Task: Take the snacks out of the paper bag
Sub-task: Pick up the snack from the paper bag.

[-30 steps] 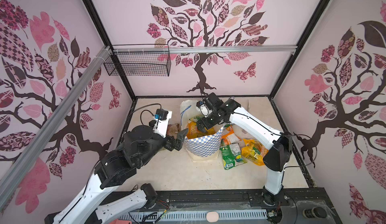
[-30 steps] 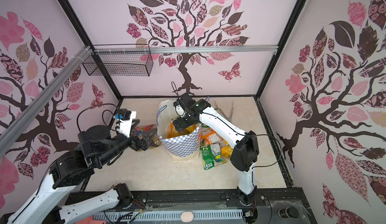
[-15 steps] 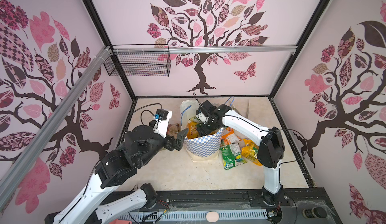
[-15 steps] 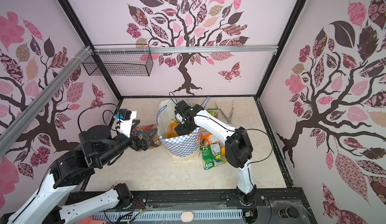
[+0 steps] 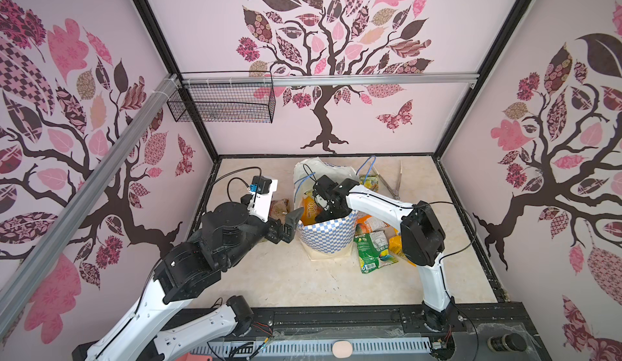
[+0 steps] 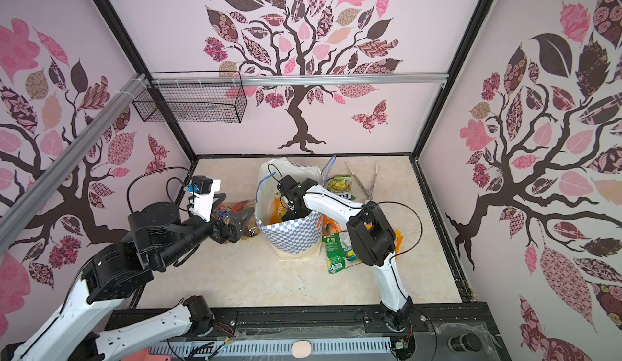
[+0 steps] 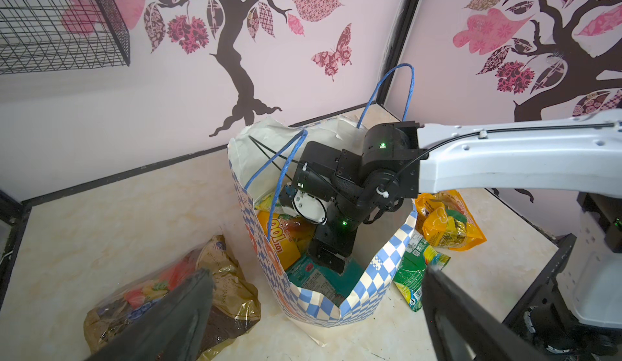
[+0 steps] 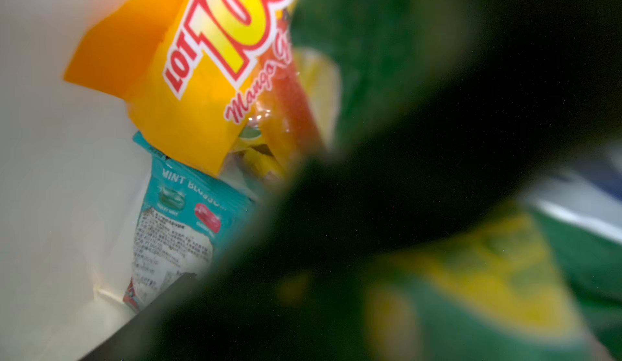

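We see a cream table (image 5: 286, 275) that looks like marble. Pink walls (image 5: 387, 124) with brown trees stand on three sides. A silver rail (image 5: 370, 80) runs along them. One black wire basket (image 5: 222, 103) hangs at the back on the left.

We count two grippers. The left gripper (image 7: 314, 270) hangs just beside the bag's left side. Its fingers (image 7: 175, 312) are spread wide with nothing between them. One brown-and-gold packet (image 7: 232, 292) lies on the table close to it.

One paper bag (image 5: 331, 241) stands upright in the middle, with two blue cord handles (image 7: 390, 83). The right gripper (image 7: 331, 261) is deep inside the bag. Its jaws are spread wide, and we cannot tell if they hold anything.

Three of the snacks show inside the bag: an orange LOT 100 packet (image 8: 188, 73), a teal mint packet (image 8: 178, 214) and a blurry green packet (image 8: 471, 292).

Right of the bag, a heap lies against it. In it we see a bright green packet (image 5: 372, 250), a yellow packet (image 7: 444, 221) and an orange-and-white packet (image 5: 368, 221). A yellow-green packet (image 6: 338, 184) lies farther back. The right arm hides part of the heap.

One pair of metal tongs (image 6: 365, 181) lies near the back wall.

A black edge (image 5: 262, 156) runs round the table. The front strip of the table is bare, and so are the back left corner and the strip along the right side.
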